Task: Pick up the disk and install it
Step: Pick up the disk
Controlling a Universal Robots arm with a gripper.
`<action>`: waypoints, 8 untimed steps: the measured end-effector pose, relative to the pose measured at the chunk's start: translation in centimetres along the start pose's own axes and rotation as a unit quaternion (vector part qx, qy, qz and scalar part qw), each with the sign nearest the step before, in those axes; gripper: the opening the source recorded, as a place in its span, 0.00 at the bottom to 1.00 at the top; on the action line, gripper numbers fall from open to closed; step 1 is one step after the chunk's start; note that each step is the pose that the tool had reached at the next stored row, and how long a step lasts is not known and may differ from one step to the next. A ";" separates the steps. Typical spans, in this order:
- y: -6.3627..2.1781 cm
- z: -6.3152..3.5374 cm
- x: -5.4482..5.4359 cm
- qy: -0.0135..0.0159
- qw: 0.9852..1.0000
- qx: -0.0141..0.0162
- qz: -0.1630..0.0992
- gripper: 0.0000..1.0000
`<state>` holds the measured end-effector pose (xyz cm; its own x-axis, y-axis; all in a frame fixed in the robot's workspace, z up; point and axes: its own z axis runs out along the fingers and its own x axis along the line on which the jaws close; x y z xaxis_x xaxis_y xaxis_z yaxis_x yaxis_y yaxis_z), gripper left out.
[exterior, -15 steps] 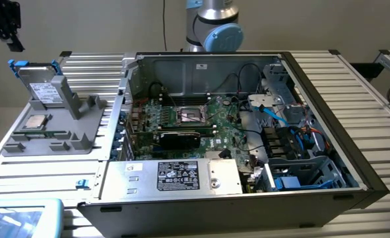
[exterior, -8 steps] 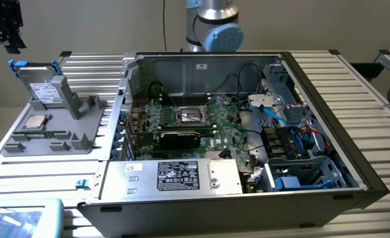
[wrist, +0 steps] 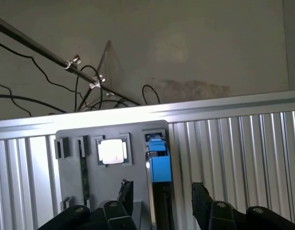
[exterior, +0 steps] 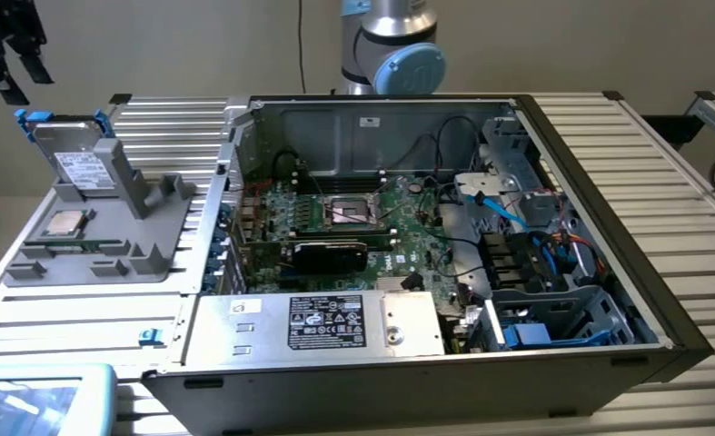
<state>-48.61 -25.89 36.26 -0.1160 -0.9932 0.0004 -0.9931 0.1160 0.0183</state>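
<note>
The disk stands on edge in a slot of the grey holder, at the exterior view's left on the slatted aluminium bench, well apart from the open computer case. It looks like a rigid metal block, fairly heavy for its size. The bare silver faces are probably smooth and slippery, and the internals would not take a knock. The blue plastic carrier around it should flex a little, so I judge the safest hold is across the two broad flat faces near the upper end, not on the blue rim alone.

Its long axis runs close to upright, leaning slightly back. The blue end is uppermost, and the labelled face is turned toward the exterior camera. The wrist view looks down on its thin top edge.

The end effector hangs above the disk with its fingers spread wide on either side of that edge, holding nothing. A square silver chip sits in the holder just beside the disk
</note>
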 end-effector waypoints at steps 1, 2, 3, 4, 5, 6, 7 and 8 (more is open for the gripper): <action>0.13 0.17 0.0 0.000 1.000 0.000 -0.001 0.60; 0.27 0.37 0.0 0.000 1.000 0.000 -0.002 0.60; 0.40 0.55 0.1 0.000 1.000 0.000 -0.003 0.60; 0.53 0.73 0.1 0.000 1.000 0.000 -0.004 0.60; 0.60 0.91 0.1 0.000 1.000 0.000 -0.005 0.60; 0.60 1.09 0.1 0.000 1.000 0.000 -0.006 0.60; 0.60 1.28 0.1 0.000 1.000 0.000 -0.006 0.60; 0.60 1.45 0.1 0.000 1.000 0.000 -0.007 0.60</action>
<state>-49.24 -25.90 34.82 -0.1015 -0.9948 0.0004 -0.9947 0.1015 0.0184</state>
